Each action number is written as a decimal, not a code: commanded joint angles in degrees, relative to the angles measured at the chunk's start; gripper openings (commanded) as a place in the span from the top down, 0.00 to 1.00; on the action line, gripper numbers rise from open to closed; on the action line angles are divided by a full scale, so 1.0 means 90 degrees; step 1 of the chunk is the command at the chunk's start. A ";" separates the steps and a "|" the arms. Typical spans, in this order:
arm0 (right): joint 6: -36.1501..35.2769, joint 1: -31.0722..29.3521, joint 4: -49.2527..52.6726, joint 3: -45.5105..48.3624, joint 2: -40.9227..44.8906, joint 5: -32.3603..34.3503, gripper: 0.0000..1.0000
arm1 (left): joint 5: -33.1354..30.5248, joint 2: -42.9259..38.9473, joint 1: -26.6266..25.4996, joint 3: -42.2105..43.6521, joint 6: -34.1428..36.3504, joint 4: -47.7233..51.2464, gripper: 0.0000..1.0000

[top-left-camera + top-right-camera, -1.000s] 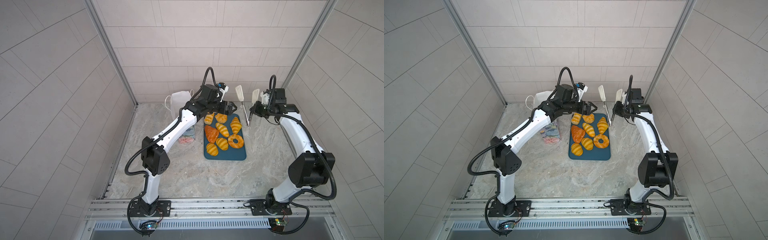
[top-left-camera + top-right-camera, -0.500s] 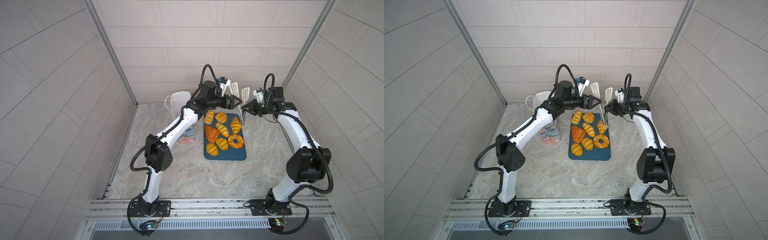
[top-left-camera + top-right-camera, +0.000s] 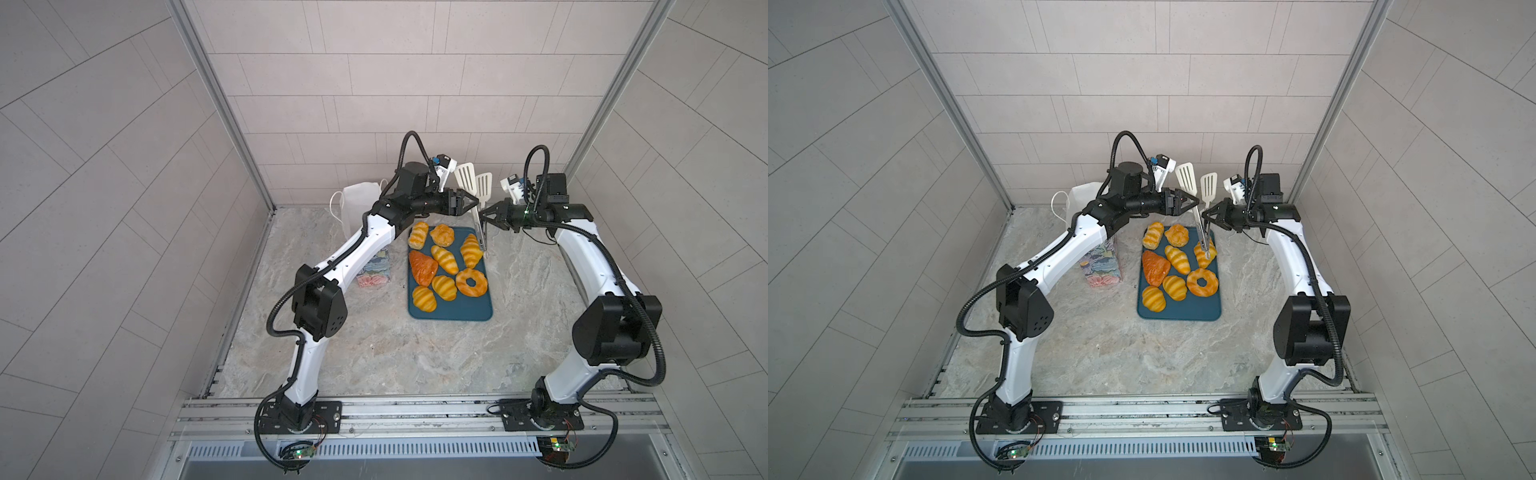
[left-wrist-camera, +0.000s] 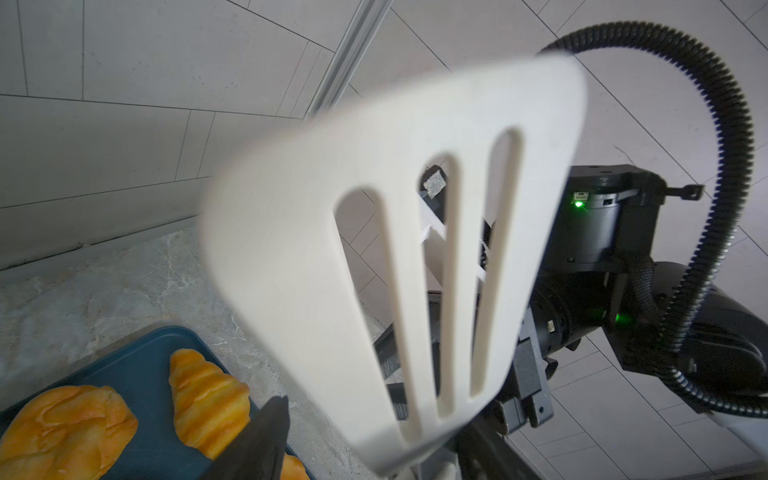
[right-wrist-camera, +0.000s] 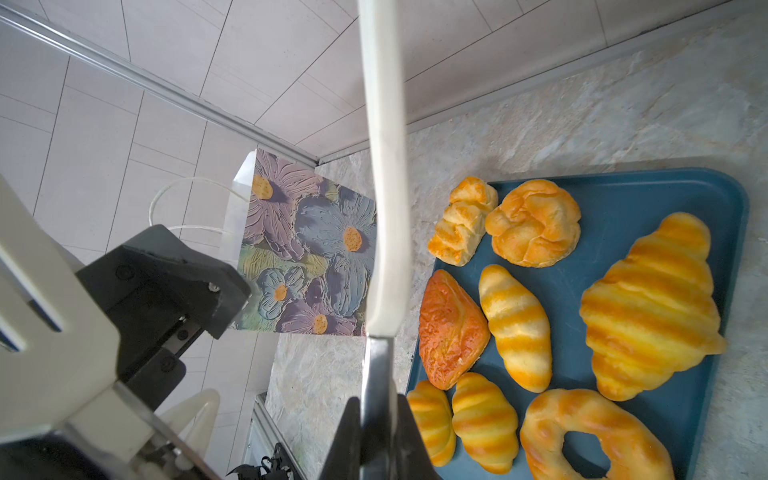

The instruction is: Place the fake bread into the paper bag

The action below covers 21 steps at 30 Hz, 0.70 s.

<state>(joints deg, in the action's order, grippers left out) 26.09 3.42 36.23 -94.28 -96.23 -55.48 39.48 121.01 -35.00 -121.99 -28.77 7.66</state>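
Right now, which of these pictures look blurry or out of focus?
Left wrist view: the tongs dominate the frame, white blade soft and unfocused. Right wrist view: their arm blurs close up, fake bread and paper bag are sharp. Both top views: crisp, evenly lit.

In both top views the left arm [image 3: 361, 249] hides part of the paper bag [image 3: 357, 199]; the right wrist view crops the doughnut [image 5: 582, 409].

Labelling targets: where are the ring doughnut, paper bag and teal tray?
ring doughnut [image 3: 462, 283]: a top view, ring's left side.
paper bag [image 5: 316, 257]: right wrist view, flowered face.
teal tray [image 3: 457, 309]: a top view, bare near end.
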 commanded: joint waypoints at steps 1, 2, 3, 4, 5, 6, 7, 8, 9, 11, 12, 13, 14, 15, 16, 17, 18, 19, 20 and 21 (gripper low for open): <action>-0.0186 0.0003 -0.0010 -0.0242 -0.0039 -0.0409 0.92 | 0.0340 0.0022 0.0003 -0.0224 -0.0087 -0.0448 0.35; -0.0161 0.0004 -0.0030 -0.0256 -0.0050 -0.0443 0.92 | 0.0399 0.0040 0.0006 -0.0224 -0.0114 -0.0490 0.37; -0.0155 0.0006 -0.0041 -0.0265 -0.0063 -0.0469 0.92 | 0.0434 0.0041 0.0003 -0.0224 -0.0123 -0.0516 0.38; -0.0153 0.0002 -0.0032 -0.0292 -0.0075 -0.0514 0.92 | 0.0447 0.0048 0.0011 -0.0223 -0.0127 -0.0533 0.40; -0.0158 0.0002 -0.0025 -0.0320 -0.0089 -0.0551 0.92 | 0.0452 0.0050 0.0011 -0.0224 -0.0123 -0.0556 0.42; -0.0163 0.0001 -0.0013 -0.0333 -0.0098 -0.0572 0.92 | 0.0466 0.0043 0.0007 -0.0224 -0.0122 -0.0580 0.45; -0.0165 0.0002 0.0006 -0.0359 -0.0113 -0.0590 0.92 | 0.0500 0.0045 0.0006 -0.0224 -0.0123 -0.0606 0.46; -0.0156 0.0003 0.0008 -0.0386 -0.0126 -0.0616 0.92 | 0.0538 0.0050 0.0008 -0.0224 -0.0123 -0.0633 0.48; -0.0147 0.0008 0.0008 -0.0401 -0.0138 -0.0639 0.92 | 0.0579 0.0042 0.0005 -0.0218 -0.0135 -0.0655 0.50; -0.0125 0.0008 0.0008 -0.0450 -0.0166 -0.0671 0.92 | 0.0630 0.0050 0.0009 -0.0215 -0.0143 -0.0676 0.55; -0.0114 0.0001 0.0008 -0.0472 -0.0179 -0.0688 0.92 | 0.0651 0.0048 0.0010 -0.0205 -0.0145 -0.0684 0.57; -0.0115 0.0001 0.0021 -0.0504 -0.0193 -0.0708 0.91 | 0.0661 0.0042 0.0016 -0.0189 -0.0148 -0.0708 0.60; -0.0124 0.0008 0.0044 -0.0522 -0.0214 -0.0736 0.91 | 0.0679 0.0041 0.0022 -0.0176 -0.0148 -0.0737 0.63; -0.0142 0.0003 0.0070 -0.0547 -0.0247 -0.0763 0.91 | 0.0697 0.0031 0.0023 -0.0157 -0.0162 -0.0778 0.65; -0.0163 0.0001 0.0096 -0.0575 -0.0266 -0.0788 0.91 | 0.0715 0.0020 0.0017 -0.0146 -0.0195 -0.0817 0.66; -0.0178 0.0001 0.0131 -0.0586 -0.0281 -0.0789 0.91 | 0.0734 0.0016 0.0020 -0.0137 -0.0215 -0.0859 0.67; -0.0200 0.0006 0.0152 -0.0594 -0.0285 -0.0798 0.91 | 0.0767 0.0006 0.0020 -0.0125 -0.0261 -0.0931 0.68; -0.0227 0.0006 0.0172 -0.0607 -0.0294 -0.0798 0.91 | 0.0796 -0.0006 0.0013 -0.0095 -0.0295 -0.1019 0.70; -0.0255 0.0002 0.0201 -0.0607 -0.0295 -0.0791 0.90 | 0.0798 -0.0025 0.0020 -0.0064 -0.0332 -0.1097 0.71; -0.0294 0.0001 0.0238 -0.0590 -0.0295 -0.0798 0.90 | 0.0803 -0.0049 0.0022 -0.0026 -0.0362 -0.1196 0.73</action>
<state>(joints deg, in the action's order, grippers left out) 25.19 3.42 37.60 -98.04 -98.56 -60.75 45.28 121.12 -35.00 -122.23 -31.31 1.67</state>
